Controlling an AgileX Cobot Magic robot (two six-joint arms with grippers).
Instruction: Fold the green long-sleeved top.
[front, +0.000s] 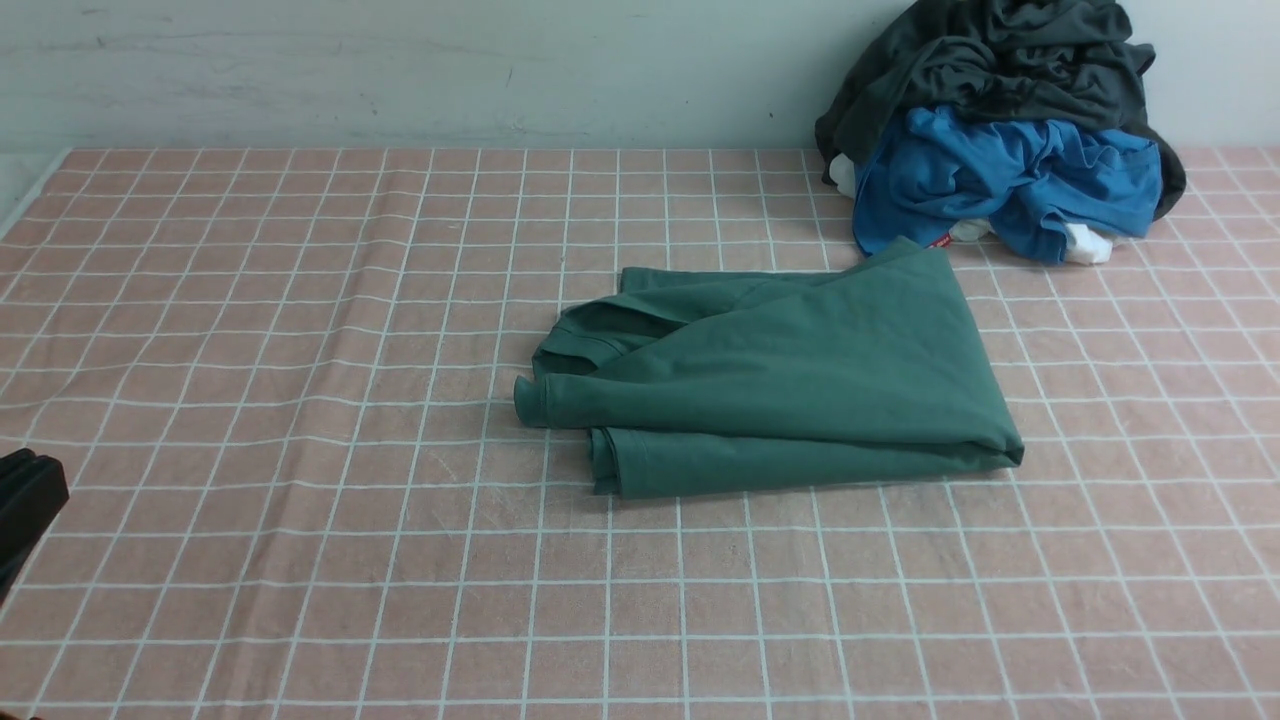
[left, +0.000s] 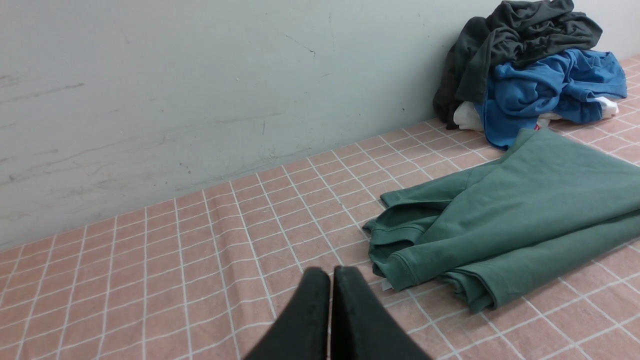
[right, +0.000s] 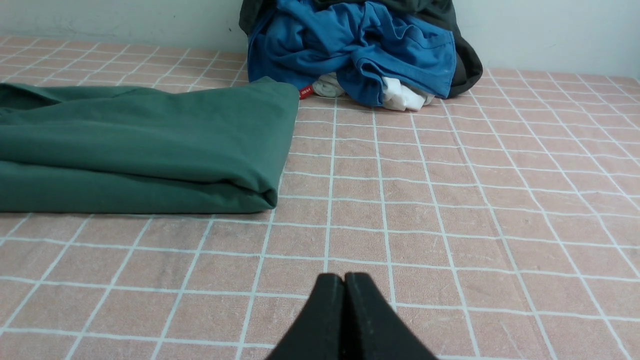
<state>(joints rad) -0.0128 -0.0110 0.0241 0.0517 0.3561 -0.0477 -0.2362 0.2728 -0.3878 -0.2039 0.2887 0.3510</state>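
Front view shows one green long-sleeved top (front: 790, 385) lying folded into a compact bundle near the middle of the pink checked tablecloth (front: 300, 400), its far right corner just short of a heap of clothes (front: 1010, 130) piled against the wall. Neither arm touches the garment. The left gripper (left: 330, 280) hangs over bare cloth far to the left of the bundle's cuffed edge, its fingers pressed together on nothing; the right gripper (right: 345, 287) sits well off the top's smooth folded edge, likewise closed and empty.

The fabric looks like soft, mid-weight jersey: light, limp and free to slump, so it would likely sag and unfold if lifted by a single layer. A safer hold, by this reading, is a pinch through all layers at the thick folded edge on the right, or at the ribbed hems on the left where the stacked edges show. The task appears at or near its end.

By count: one green top, two grippers, one tablecloth, one pile holding at least a dark garment, a blue garment (front: 1010, 180) and some white cloth (front: 1085, 245).
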